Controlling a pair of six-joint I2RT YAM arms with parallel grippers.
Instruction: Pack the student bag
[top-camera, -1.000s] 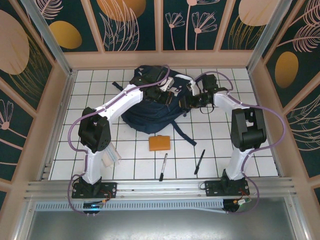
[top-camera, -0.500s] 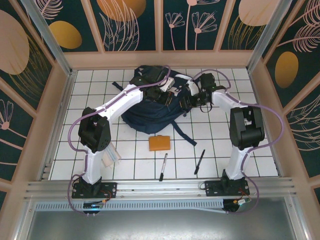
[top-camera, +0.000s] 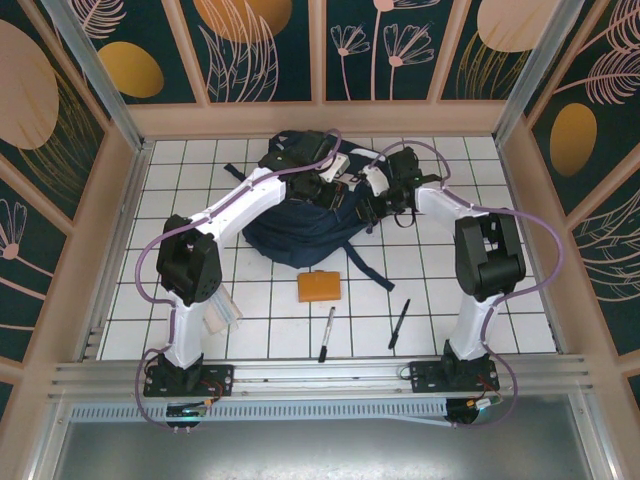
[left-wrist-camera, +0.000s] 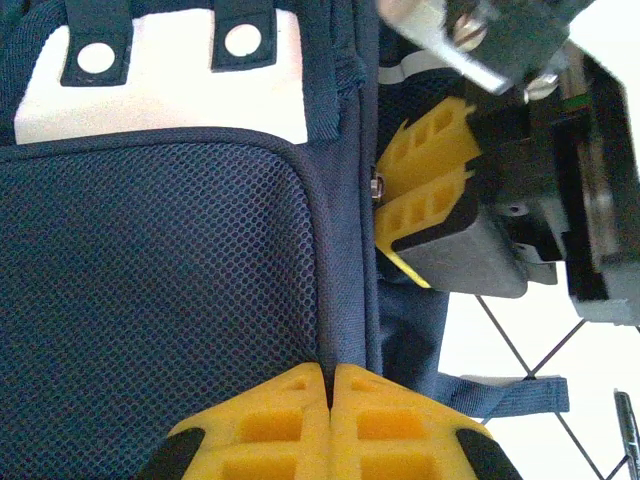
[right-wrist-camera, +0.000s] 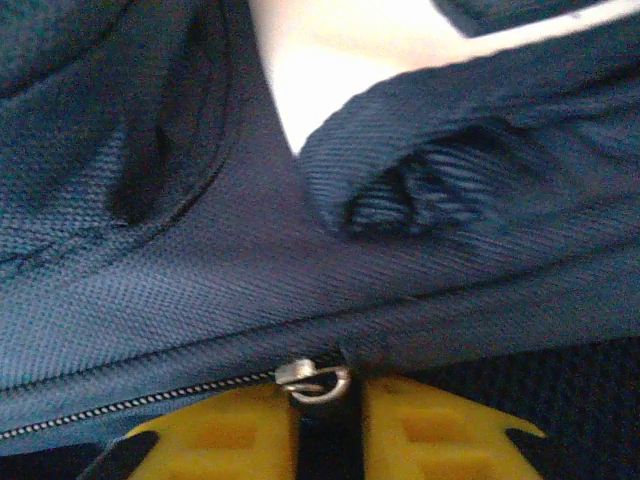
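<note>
Between floral walls (top-camera: 260, 50), student bag (top-camera: 295, 235) on table (top-camera: 500, 300)

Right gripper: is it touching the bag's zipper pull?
Touching. In the right wrist view the metal zipper pull sits at the yellow fingertips of the right gripper.

txt/labels/nos: none legible | student bag (left-wrist-camera: 160, 300): white patch (left-wrist-camera: 160, 90) plain, no print | pen (top-camera: 327, 333), orange pad (top-camera: 319, 286): too small to read
</note>
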